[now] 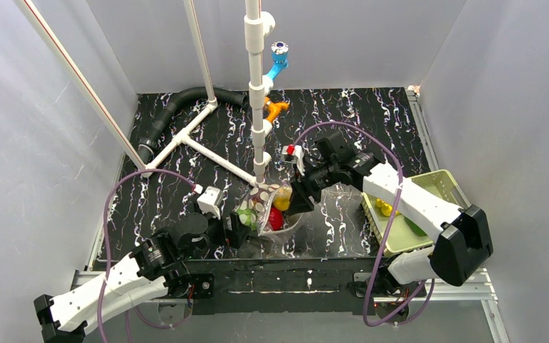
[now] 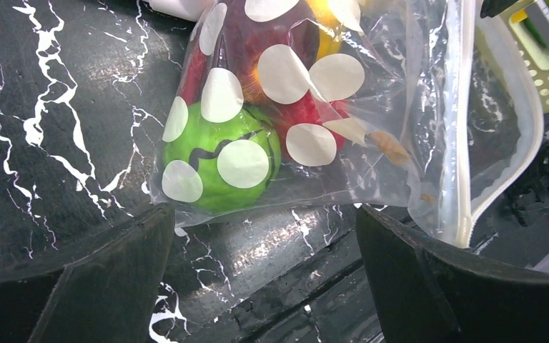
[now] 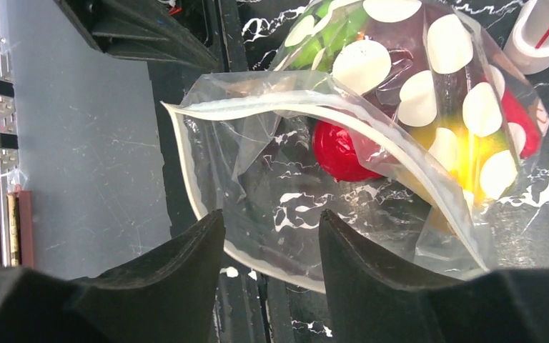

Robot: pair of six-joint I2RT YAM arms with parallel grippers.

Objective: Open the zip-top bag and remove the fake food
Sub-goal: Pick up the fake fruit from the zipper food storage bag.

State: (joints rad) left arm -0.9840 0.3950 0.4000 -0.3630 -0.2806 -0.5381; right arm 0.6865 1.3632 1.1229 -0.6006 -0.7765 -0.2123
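We find the zip-top bag (image 1: 264, 209) lying on the desk (image 1: 386, 114) about midway along its near edge, a little in from it, between the two pincers. It is clear, crinkled film with round whitish dots on one face. Its mouth stands open toward the right arm, the white zip strips bowed apart. The fake food (image 2: 218, 161) is inside: a green piece at the closed end, a red piece (image 3: 339, 150) nearest the mouth, and a yellow piece (image 3: 465, 153) beside it.

The left pincer (image 2: 264, 221) sits at the bag's closed end with its jaws wide apart, holding nothing. The right pincer (image 3: 271, 218) is at the mouth, jaws partly apart, with the bag's lower lip lying in the gap. We cannot tell whether either finger touches the film.

An upright white pipe (image 1: 256, 86) stands just beyond the bag toward the far edge, carrying a blue fitting (image 1: 279, 63) and an orange fitting (image 1: 277, 108). A black hose (image 1: 179, 103) curves along the far-left corner. A pale mesh basket (image 1: 449, 184) sits at the right edge toward the near-right corner, holding yellow and green pieces under the right arm.

Grey wall panels close the left, far and right edges. Bare marbled surface shows between the bag and the far-right corner.
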